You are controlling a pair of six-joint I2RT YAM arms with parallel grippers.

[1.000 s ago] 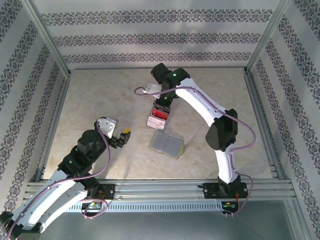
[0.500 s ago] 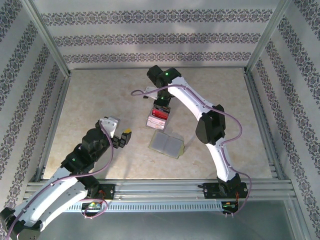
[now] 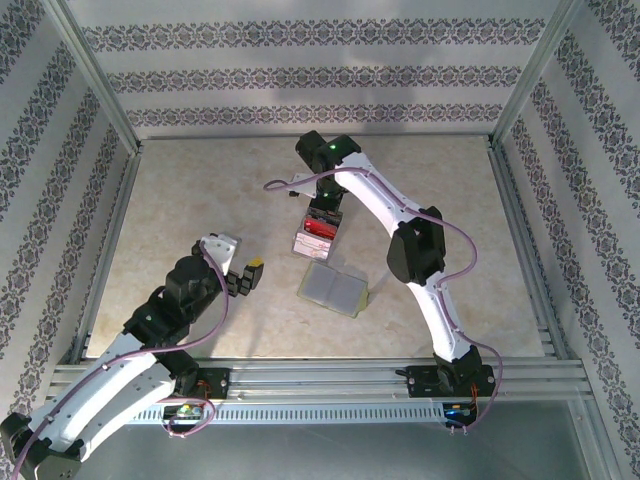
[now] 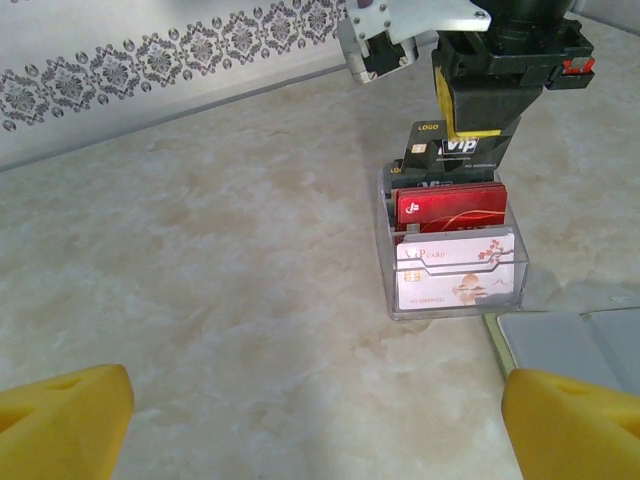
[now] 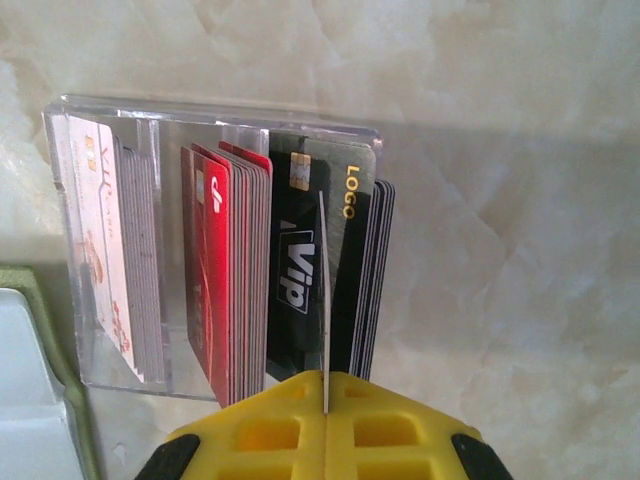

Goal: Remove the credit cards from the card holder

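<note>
Right gripper [image 4: 480, 105] is pinched shut on a dark grey card [image 4: 465, 152], whose lower end sits in the back slot of the clear box [image 4: 450, 300], behind a stack of red cards [image 4: 450, 205]. Just beside the box, the card holder [image 3: 335, 290] lies open, pale grey side up. Left gripper [image 3: 246, 274] hovers with jaws spread wide, empty, well apart from both.

Left hand [image 3: 246, 274] wide, right hand [image 5: 325, 405] tight
</note>
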